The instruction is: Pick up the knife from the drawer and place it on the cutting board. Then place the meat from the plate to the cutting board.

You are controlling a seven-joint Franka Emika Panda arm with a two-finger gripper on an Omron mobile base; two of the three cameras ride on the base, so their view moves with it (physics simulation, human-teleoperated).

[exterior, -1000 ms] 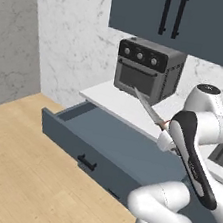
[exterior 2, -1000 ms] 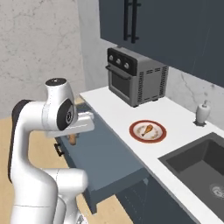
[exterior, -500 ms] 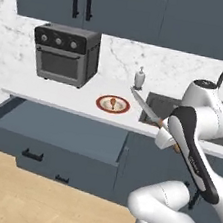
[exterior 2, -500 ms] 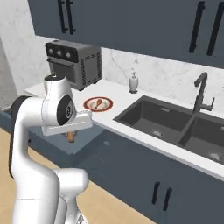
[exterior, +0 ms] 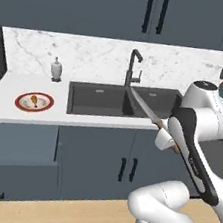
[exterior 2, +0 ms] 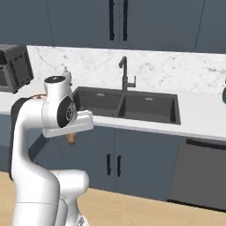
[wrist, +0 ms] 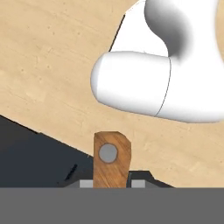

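From the left base view the hand [exterior: 166, 134] grips the knife [exterior: 143, 106] in the air before the sink [exterior: 123, 100], with the meat [exterior: 34, 101] on its plate [exterior: 34, 102] (near the counter's front edge), and the hand view shows the brown handle end [wrist: 111, 158] above the floor [wrist: 48, 74].

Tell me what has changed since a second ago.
The base has turned to the right: the oven and open drawer have slid to the left edge of view, and the sink and faucet now sit ahead, the plate with the meat off to the left. The gripper stays shut on the knife, blade still pointing up and away.
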